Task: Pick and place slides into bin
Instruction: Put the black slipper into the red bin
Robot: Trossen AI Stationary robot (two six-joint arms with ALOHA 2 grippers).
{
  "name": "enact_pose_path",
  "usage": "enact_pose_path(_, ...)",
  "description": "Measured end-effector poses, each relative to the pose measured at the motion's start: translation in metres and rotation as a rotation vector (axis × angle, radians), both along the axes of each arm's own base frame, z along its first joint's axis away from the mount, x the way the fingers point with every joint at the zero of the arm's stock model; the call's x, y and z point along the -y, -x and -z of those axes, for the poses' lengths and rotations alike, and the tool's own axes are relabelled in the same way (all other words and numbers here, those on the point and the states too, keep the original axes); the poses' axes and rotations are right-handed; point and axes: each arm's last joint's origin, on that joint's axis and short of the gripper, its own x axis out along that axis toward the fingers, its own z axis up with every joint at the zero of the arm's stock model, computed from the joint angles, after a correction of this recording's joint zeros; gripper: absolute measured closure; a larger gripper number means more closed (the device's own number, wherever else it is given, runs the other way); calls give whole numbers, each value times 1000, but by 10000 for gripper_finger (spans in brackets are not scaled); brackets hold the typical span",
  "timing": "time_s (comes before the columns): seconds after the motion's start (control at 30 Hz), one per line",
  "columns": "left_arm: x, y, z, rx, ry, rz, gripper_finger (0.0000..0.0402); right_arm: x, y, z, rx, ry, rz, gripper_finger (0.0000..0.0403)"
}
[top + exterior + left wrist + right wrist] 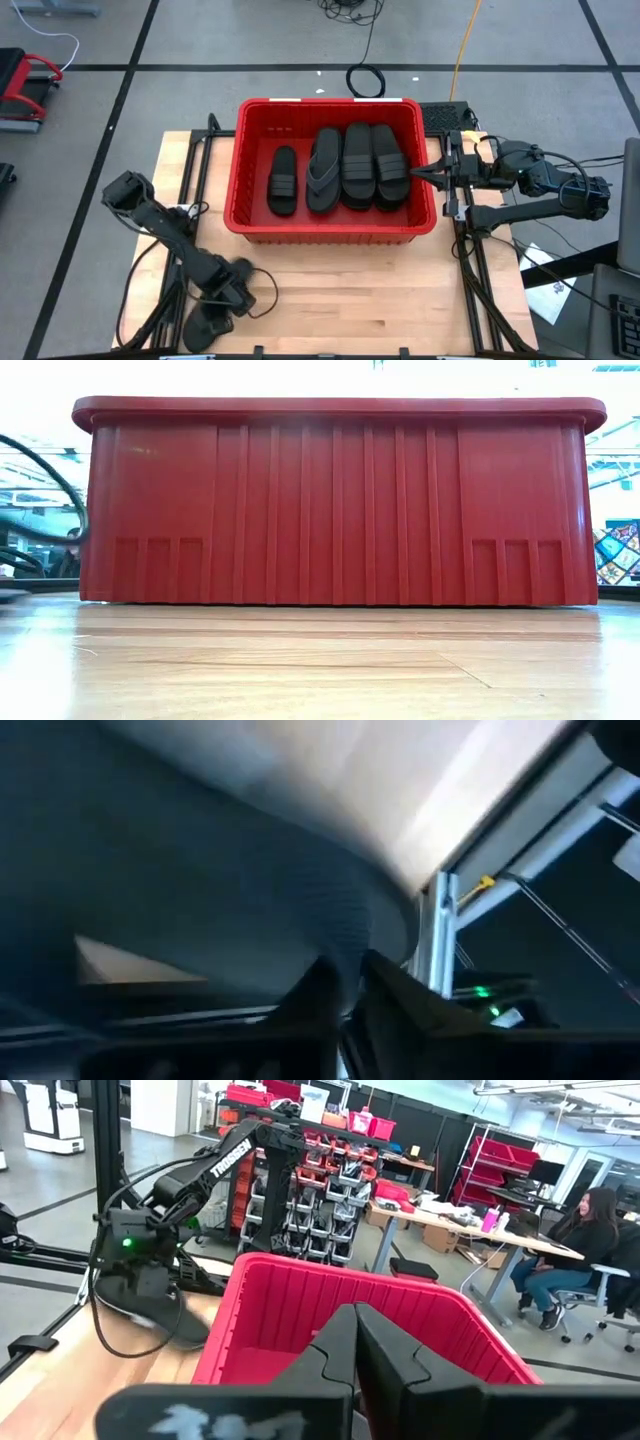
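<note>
Inside bin: four slides, long axes front-to-back | left gripper jaws apparently clamping slide | right gripper jaws together.

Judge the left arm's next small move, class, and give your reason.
Probably lift. The left gripper is down at the table's near-left corner, its fingers closed around a slide, while the bin, holding four already, sits farther back.

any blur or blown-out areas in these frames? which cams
Left wrist view: heavy motion blur, metal frame and green lights at right still readable. Low view: background blown out white above the bin, but its rim edge stands out. Right wrist view: left arm and foreground right hand soft, room sharp. High view: evenly lit, slides crisp.
</note>
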Motion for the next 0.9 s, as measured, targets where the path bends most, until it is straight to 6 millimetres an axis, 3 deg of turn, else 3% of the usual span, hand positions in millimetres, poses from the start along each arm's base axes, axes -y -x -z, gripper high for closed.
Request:
enact_pose_path(0.07, 0, 0, -6, 32, 28, 1, 385, 0, 0, 0, 1, 4, 0, 403)
enact_pose_path(0.23, -4, 1, -39, 258, 104, -25, 390, 0, 0, 0, 1, 9, 0, 403)
enact_pose_path(0.53, -30, 11, -154, 952, 164, -186, 399, 0, 0, -2, 25, 12, -2, 403)
enact_pose_path(0.73, -69, 17, -231, 1336, -68, -197, 400, 0, 0, -3, 28, -1, -2, 403)
enact_pose_path(0.9, -120, 19, -273, 1447, -368, -112, 400, 0, 0, -3, 31, -11, -2, 403)
